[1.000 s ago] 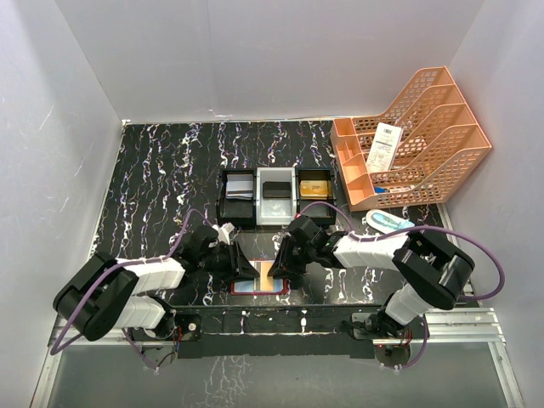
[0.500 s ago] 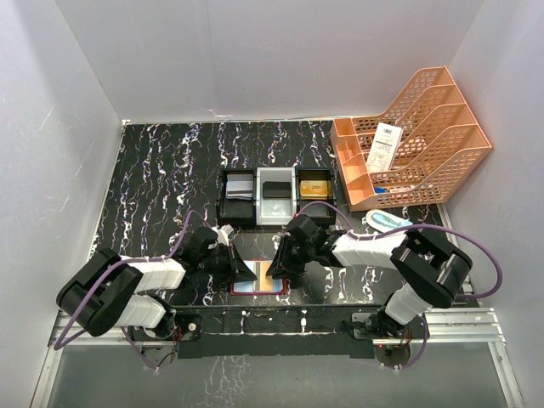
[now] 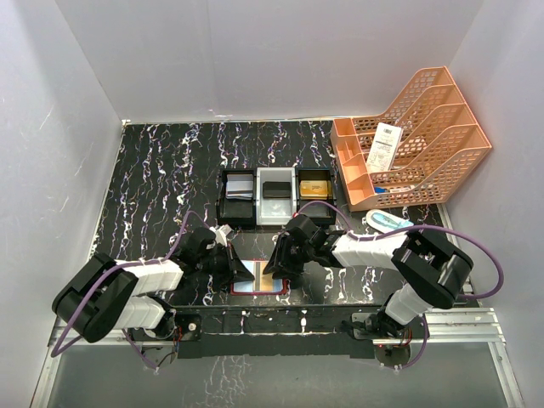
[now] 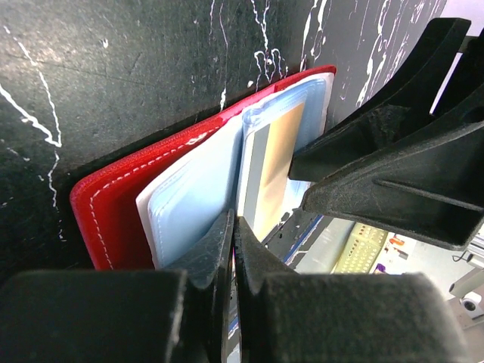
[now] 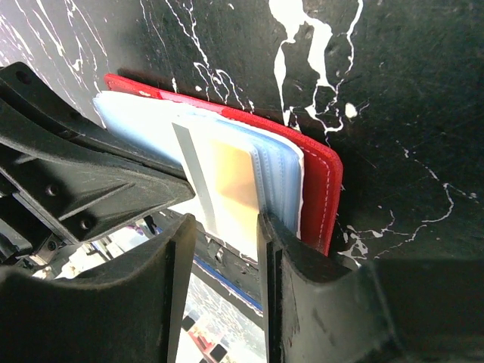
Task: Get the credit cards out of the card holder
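The red card holder lies open at the table's front edge, between both grippers. In the left wrist view its red cover holds light blue sleeves and an orange-gold card with a silver stripe. My left gripper is pinched shut on the edge of a sleeve leaf. In the right wrist view, my right gripper is open, its jaws standing either side of the orange-gold card's protruding edge, one finger against the sleeve stack beside the red cover. The two grippers nearly touch.
A black-and-white three-compartment tray holding cards stands behind the grippers. An orange mesh file rack is at the back right, with a small white and blue object in front of it. The card holder lies just behind the table's front edge.
The right gripper has opened wider and the left has closed on the card holder; the left gripper dropped lower onto its left side and the right gripper edged left.
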Robot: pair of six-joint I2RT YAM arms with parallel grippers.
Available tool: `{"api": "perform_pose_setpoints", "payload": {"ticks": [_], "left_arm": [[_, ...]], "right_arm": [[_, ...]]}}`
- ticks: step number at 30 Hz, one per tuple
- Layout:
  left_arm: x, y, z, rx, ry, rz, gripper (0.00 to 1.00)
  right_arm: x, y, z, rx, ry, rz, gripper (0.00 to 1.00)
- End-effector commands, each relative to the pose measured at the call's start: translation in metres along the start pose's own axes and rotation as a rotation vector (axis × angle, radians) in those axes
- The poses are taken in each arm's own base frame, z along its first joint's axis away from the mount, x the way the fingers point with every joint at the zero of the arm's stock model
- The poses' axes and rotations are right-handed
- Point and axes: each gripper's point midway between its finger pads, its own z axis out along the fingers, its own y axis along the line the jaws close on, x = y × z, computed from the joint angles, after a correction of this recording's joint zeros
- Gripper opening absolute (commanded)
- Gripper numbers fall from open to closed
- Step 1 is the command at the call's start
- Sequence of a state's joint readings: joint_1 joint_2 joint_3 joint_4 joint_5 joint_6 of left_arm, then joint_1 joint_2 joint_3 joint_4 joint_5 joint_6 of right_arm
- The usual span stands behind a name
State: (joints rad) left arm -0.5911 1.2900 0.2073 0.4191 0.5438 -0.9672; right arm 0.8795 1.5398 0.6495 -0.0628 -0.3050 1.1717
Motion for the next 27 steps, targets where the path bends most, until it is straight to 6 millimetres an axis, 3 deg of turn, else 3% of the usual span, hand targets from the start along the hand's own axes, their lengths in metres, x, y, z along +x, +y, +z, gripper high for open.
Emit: {"api": "perform_pose_setpoints", "payload": {"ticks": [1, 3, 9, 12, 19, 27], "left_arm": [[0.005, 0.011, -0.002, -0.029, 0.015, 0.010, 0.00], [0.006, 0.007, -0.001, -0.011, 0.027, 0.016, 0.00], [0.007, 0.000, 0.002, 0.034, 0.043, 0.008, 0.27], [0.007, -0.005, 0.002, 0.061, 0.043, 0.005, 0.29], [0.009, -0.008, 0.002, 0.086, 0.055, 0.007, 0.01], [0.010, 0.016, 0.000, -0.046, 0.044, 0.024, 0.00]], "right_arm": [[0.003, -0.056, 0.011, 0.201, -0.032, -0.028, 0.38], [0.003, -0.051, 0.013, 0.189, -0.018, -0.035, 0.38], [0.008, -0.028, 0.022, 0.111, 0.008, -0.055, 0.37], [0.011, -0.017, 0.025, 0.064, 0.016, -0.051, 0.37], [0.016, -0.024, 0.033, 0.083, 0.032, -0.023, 0.38], [0.007, -0.046, 0.023, 0.202, -0.034, -0.027, 0.43]]}}
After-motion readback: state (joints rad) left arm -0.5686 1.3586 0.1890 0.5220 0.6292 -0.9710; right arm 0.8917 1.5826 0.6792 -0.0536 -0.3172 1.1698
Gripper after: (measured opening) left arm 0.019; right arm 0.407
